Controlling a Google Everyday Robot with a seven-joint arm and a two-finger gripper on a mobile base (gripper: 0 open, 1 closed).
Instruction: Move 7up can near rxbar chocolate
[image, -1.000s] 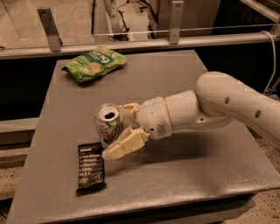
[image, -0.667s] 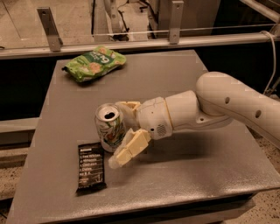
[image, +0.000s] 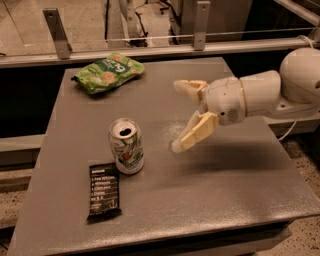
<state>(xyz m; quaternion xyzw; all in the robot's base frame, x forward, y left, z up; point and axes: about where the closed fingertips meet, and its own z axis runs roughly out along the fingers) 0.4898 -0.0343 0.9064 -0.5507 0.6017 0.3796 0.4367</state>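
Note:
The 7up can (image: 127, 145), silver-white with green markings and an open top, stands upright on the grey table (image: 220, 190). The rxbar chocolate (image: 104, 191), a flat black bar with white text, lies just in front of and to the left of the can, almost touching it. My gripper (image: 178, 116) is open and empty, hovering above the table to the right of the can with a clear gap between them. Its two cream fingers (image: 195, 132) are spread wide apart.
A green snack bag (image: 107, 72) lies at the table's back left corner. A metal rail with posts (image: 200, 20) runs behind the table. My white arm (image: 280, 90) reaches in from the right.
My gripper was around the can a second ago. It has let go, opened wide and pulled back to the right and up. The can stays upright beside the bar.

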